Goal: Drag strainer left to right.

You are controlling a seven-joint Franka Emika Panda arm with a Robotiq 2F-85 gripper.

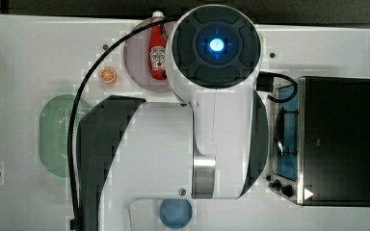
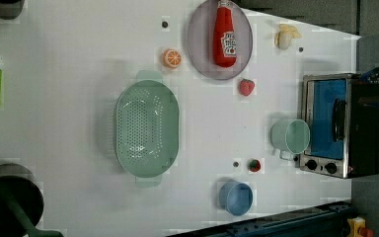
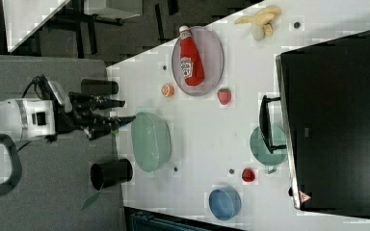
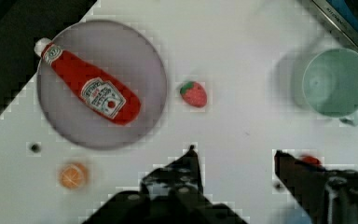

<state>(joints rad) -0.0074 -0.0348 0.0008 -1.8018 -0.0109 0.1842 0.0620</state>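
Hovering with jaws apart, claw point(image 4: 235, 163) holds nothing. Strainer point(image 2: 147, 129) sits alone mid-bench point(image 2: 69, 123); orange point(image 2: 171, 58) and plate point(image 2: 200, 54) nearby, mug point(image 2: 290, 136) and oven point(image 2: 340, 126) toward the left view's right.

strainer point(image 2: 147, 129): pale green plastic, matt, bowl pierced all over with small holes
table point(image 2: 79, 98): white top, smooth, faintly sheened
plate point(image 2: 200, 44): greyish-lilac, smooth, low shine, just beside the strainer's far rim
ketchup bottle point(image 2: 224, 34): matt red, white paper-look label, lying on the plate
mug point(image 2: 290, 136): mint green, smooth, matt
blue bowl point(image 2: 236, 198): smooth plastic look
toaster oven point(image 2: 335, 126): brushed metal front, black matt body, beside the mug
gripper point(image 4: 235, 179): black matt fingers, spread apart
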